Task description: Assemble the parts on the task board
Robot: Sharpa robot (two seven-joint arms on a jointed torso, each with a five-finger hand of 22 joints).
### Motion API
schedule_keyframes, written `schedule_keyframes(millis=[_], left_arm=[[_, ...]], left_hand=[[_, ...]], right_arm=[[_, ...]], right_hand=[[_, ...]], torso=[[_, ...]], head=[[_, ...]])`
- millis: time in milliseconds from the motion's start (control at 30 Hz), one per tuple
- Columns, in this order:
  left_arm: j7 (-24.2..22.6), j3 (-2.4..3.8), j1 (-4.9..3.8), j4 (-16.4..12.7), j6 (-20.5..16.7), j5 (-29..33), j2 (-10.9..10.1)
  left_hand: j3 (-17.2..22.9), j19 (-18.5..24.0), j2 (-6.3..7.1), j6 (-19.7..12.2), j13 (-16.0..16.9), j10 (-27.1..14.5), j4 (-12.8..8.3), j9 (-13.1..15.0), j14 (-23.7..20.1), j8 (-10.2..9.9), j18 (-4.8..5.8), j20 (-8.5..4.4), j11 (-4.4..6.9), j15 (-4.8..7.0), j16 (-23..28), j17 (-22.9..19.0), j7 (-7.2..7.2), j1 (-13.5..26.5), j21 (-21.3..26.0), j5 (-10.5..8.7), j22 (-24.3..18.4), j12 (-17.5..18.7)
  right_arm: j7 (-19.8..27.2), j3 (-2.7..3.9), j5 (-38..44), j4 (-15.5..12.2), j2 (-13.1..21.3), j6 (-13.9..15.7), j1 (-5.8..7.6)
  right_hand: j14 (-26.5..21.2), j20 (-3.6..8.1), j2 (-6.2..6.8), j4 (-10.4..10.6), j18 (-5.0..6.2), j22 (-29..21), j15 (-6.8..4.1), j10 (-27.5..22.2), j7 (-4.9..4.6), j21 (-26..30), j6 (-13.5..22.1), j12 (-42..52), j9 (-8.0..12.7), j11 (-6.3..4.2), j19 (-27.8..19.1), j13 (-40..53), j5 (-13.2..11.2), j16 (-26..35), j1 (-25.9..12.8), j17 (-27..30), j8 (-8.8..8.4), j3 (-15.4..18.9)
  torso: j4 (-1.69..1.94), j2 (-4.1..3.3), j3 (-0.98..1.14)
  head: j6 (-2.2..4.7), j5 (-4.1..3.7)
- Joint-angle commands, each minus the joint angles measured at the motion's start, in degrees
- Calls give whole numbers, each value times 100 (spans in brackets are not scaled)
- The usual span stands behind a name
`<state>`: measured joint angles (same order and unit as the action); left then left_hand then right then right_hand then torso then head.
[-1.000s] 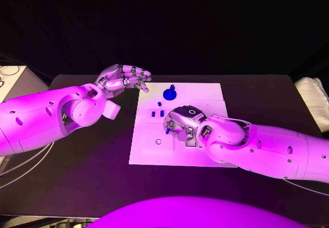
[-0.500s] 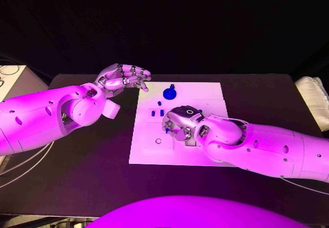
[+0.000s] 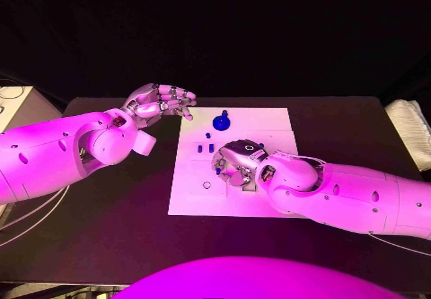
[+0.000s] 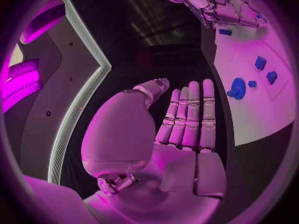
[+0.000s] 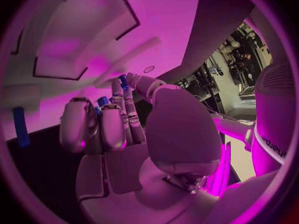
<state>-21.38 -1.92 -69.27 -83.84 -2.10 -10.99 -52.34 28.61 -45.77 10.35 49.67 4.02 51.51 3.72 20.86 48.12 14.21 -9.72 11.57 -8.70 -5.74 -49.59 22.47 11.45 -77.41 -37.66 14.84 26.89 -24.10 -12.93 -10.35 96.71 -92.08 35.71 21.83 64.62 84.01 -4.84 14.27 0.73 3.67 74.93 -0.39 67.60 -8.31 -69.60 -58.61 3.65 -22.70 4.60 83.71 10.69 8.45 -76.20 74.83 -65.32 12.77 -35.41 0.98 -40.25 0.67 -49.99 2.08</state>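
Note:
The white task board (image 3: 269, 124) lies in the middle of the black table. My right hand (image 3: 235, 164) is curled down over the board's middle, and a small blue part (image 5: 101, 101) sits pinched among its fingertips. Two small blue parts (image 3: 205, 148) stand just left of that hand. A round blue knob (image 3: 223, 119) and a tiny blue piece (image 3: 207, 135) sit nearer the far edge. My left hand (image 3: 162, 101) hovers off the board's far left corner, its fingers (image 4: 189, 114) partly curled and holding nothing. The left wrist view shows the knob (image 4: 236, 88) and the right hand (image 4: 221, 7).
A white folded object (image 3: 410, 134) lies at the table's right edge. A pale box (image 3: 18, 106) stands beyond the left edge. Bare black table (image 3: 108, 205) stretches to the left of the board, under my left arm.
My right hand has edged slightly left over the board's middle. The left hand has stayed in place.

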Motion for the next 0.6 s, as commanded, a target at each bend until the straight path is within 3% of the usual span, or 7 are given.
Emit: schedule_keyframes(millis=[33, 167, 267, 400, 433, 500, 600], left_arm=[[1, 3, -1, 0, -3, 32, 9], [34, 2, -1, 7, -38, 32, 5], [60, 2, -1, 15, -45, 32, 2], [92, 2, 0, 28, -62, 32, 0], [103, 2, 0, 30, -76, 31, 2], [125, 2, 0, 35, -92, 28, 3], [139, 2, 1, 34, -93, 25, 0]], left_hand=[[-9, -30, -12, -10, -7, 26, 17, -9, 19, -16, -65, 8, -13, -1, 31, -9, 11, -58, 24, 32, -8, 40], [-8, -31, -13, -9, -7, 24, 16, -9, 20, -16, -65, 8, -13, 0, 31, -10, 11, -60, 23, 32, -8, 42], [-4, -35, -20, -8, -8, 21, 16, -9, 24, -14, -66, 7, -14, 0, 31, -11, 13, -65, 22, 32, -7, 46], [-2, -37, -24, -6, -8, 21, 16, -9, 25, -13, -66, 6, -14, 1, 31, -12, 14, -68, 21, 32, -7, 48], [0, -39, -27, -5, -8, 20, 15, -9, 27, -13, -67, 5, -14, 1, 31, -13, 15, -71, 21, 32, -6, 50], [5, -43, -36, -8, -8, 21, 14, -11, 31, -14, -67, 3, -15, 2, 30, -14, 19, -77, 19, 34, -4, 53], [6, -44, -38, -9, -8, 21, 13, -11, 32, -15, -67, 3, -15, 2, 30, -15, 20, -80, 18, 34, -4, 54]], right_arm=[[-36, -6, 55, -31, 39, 351, -12], [-39, -7, 58, -81, 133, 563, -11], [-3, -5, 35, -156, 242, 664, -7], [113, 15, -42, -298, 437, 669, 29], [150, 20, -62, -332, 486, 659, 45], [225, 27, -106, -416, 620, 644, 83], [274, 49, -165, -547, 839, 646, 132]], right_hand=[[6, -69, 87, -54, 145, 64, 65, -437, -32, 563, 124, 9, 15, 84, -147, -130, 77, 217, 43, 348, -50, 41], [-118, -128, 114, -109, 221, -187, 114, -871, -63, 1005, 306, 86, 49, 131, -270, -273, 231, 370, 114, 631, -144, 307], [-244, -146, 105, -65, 308, -486, 135, -1028, -78, 1531, 353, 171, 66, 144, -428, -330, 499, 492, 119, 852, -175, 666], [-291, -152, -41, 62, 316, -569, 145, -1213, -55, 1644, 389, 410, 123, 142, -398, -407, 587, 461, 309, 923, -240, 1431], [-335, -156, -120, 153, 361, -733, 148, -1323, -57, 1921, 407, 506, 161, 177, -454, -451, 596, 474, 461, 993, -282, 1769], [-345, -170, -163, 232, 363, -786, 154, -1409, -4, 2002, 429, 567, 192, 176, -450, -484, 606, 461, 570, 1010, -321, 1940], [-319, -158, -231, 348, 349, -756, 135, -1361, -27, 1936, 356, 734, 219, 147, -389, -503, 599, 410, 710, 989, -326, 2017]], torso=[[0, 2, 0], [-5, -3, 2], [-1, -4, 0], [-2, 3, -4], [0, 4, -4], [4, 8, -5], [0, 7, -10]], head=[[11, -17], [21, -30], [22, -47], [40, -62], [50, -72], [68, -85], [93, -110]])
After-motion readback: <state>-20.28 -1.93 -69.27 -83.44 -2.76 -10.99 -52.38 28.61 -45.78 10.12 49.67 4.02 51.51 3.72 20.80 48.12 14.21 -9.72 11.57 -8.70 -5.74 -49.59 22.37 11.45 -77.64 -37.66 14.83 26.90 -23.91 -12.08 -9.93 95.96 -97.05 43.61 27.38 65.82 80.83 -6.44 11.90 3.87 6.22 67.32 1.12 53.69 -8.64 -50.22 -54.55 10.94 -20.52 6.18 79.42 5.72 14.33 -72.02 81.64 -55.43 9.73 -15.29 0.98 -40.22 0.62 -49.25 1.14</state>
